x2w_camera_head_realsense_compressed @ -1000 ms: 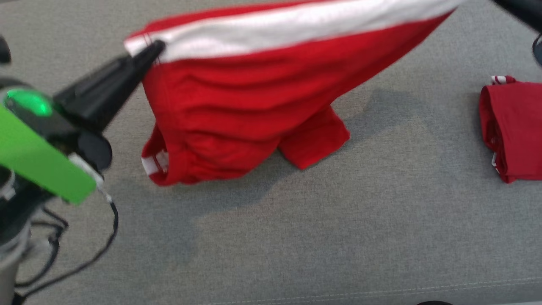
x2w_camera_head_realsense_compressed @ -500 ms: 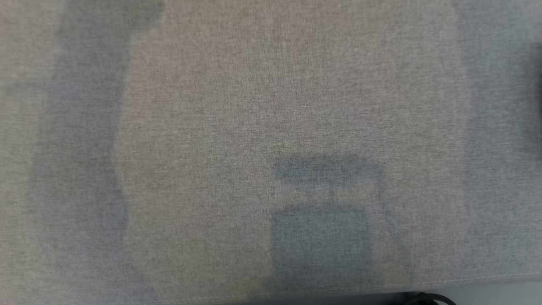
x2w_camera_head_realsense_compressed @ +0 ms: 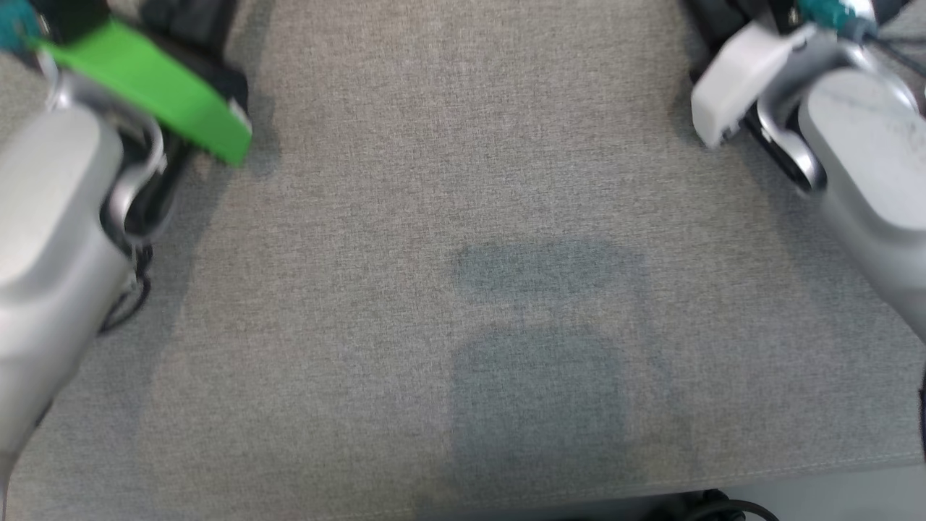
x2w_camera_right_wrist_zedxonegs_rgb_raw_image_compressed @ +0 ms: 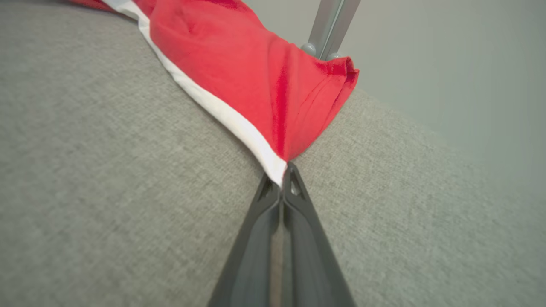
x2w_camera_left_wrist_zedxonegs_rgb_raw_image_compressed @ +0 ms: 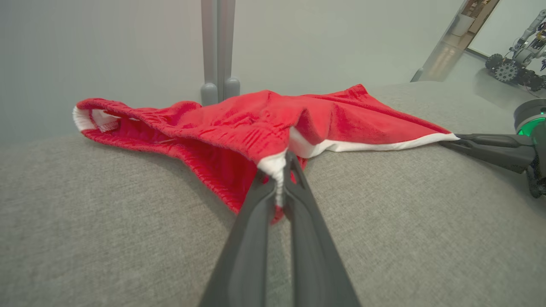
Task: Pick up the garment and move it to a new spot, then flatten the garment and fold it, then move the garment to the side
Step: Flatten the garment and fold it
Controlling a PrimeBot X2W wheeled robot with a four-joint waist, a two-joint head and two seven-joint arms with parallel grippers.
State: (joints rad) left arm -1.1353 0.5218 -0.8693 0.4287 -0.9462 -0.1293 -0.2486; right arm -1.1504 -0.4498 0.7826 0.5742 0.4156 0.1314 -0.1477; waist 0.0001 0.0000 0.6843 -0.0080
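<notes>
L fingers (x2w_camera_left_wrist_zedxonegs_rgb_raw_image_compressed: 290,175) & R fingers (x2w_camera_right_wrist_zedxonegs_rgb_raw_image_compressed: 285,192) are both clamping the red garment (x2w_camera_left_wrist_zedxonegs_rgb_raw_image_compressed: 256,119) by its white-trimmed corners. It's now lying stretched on the bench (x2w_camera_left_wrist_zedxonegs_rgb_raw_image_compressed: 106,221), no longer hanging, so flattening's starting.

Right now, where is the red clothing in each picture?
Head view: grey cushion and pale forearms.
Left wrist view: garment across the middle, white hem pinched by the left end effector.
Right wrist view: top centre, corner pinched by the right end effector.
Shared landmark: the grey post behind it, in both wrist views.
</notes>
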